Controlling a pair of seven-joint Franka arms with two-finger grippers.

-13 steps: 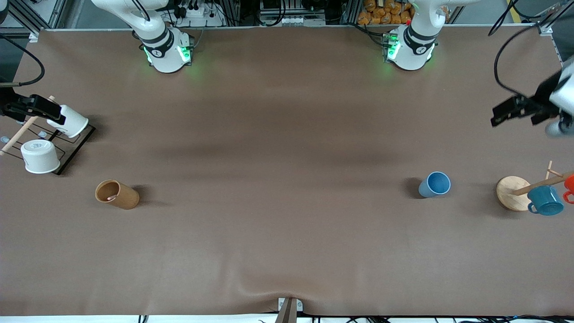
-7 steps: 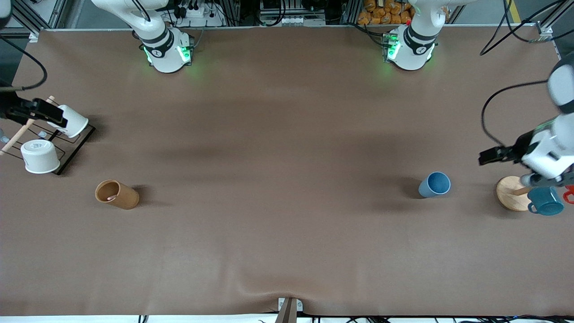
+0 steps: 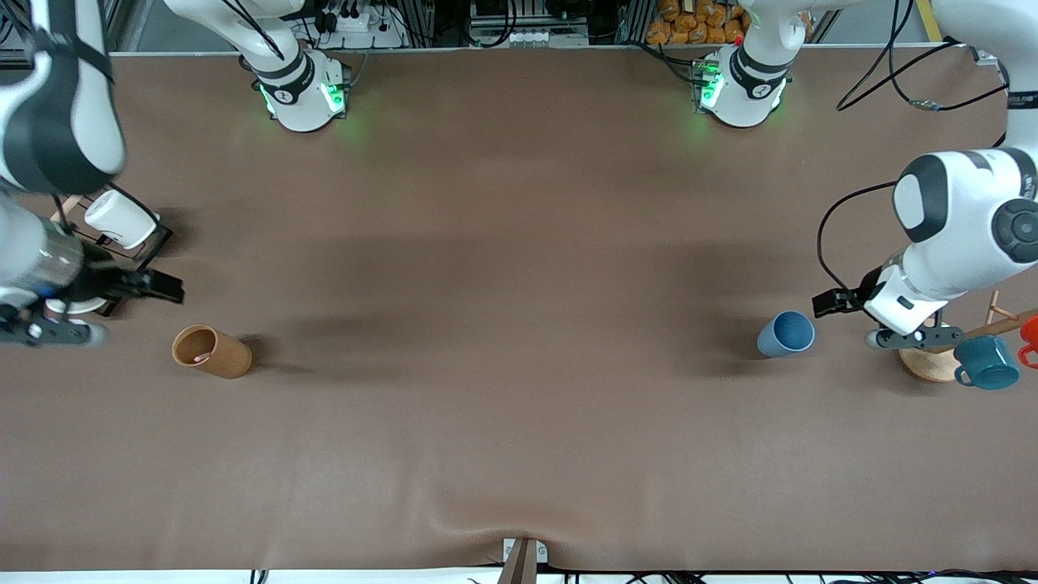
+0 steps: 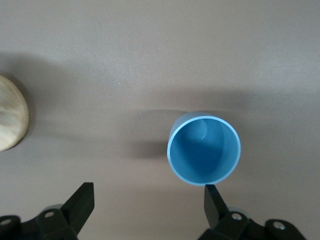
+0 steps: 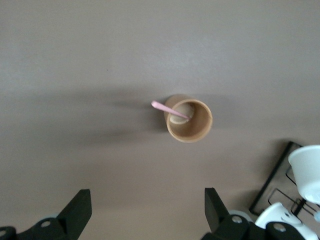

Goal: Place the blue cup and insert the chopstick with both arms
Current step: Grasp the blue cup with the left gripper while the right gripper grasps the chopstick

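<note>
Front view. The blue cup (image 3: 787, 333) stands upright, mouth up, near the edge of the table at the left arm's end. The left gripper (image 3: 843, 302) hangs just beside it and above table level; a round wooden rack base (image 3: 924, 364) and a teal mug (image 3: 987, 362) sit closer to that edge. At the right arm's end the brown holder (image 3: 211, 351) stands with the chopstick (image 3: 199, 358) showing as a pale tip inside; the right gripper (image 3: 154, 285) hovers just beside it, over the corner of a black wire tray (image 3: 154, 243) carrying a white cup (image 3: 120, 219).

Left wrist view. Jaws spread wide; the cup (image 4: 204, 149) lies ahead of the fingers (image 4: 214, 202), nothing held.

Right wrist view. Jaws likewise apart and empty. The chopstick (image 5: 169, 110) leans in the holder (image 5: 190, 119), its pink end poking over the rim.

Handling, as a judgement: the cup looks light, rigid and smooth, so pinch it across the wall near the rim. The stick is thin and light, likely to roll or slip; take the exposed end squarely.

Change: half a second ago both grippers sat farther out toward the table's ends; each has swung in toward its target. Cup and holder have not moved.
</note>
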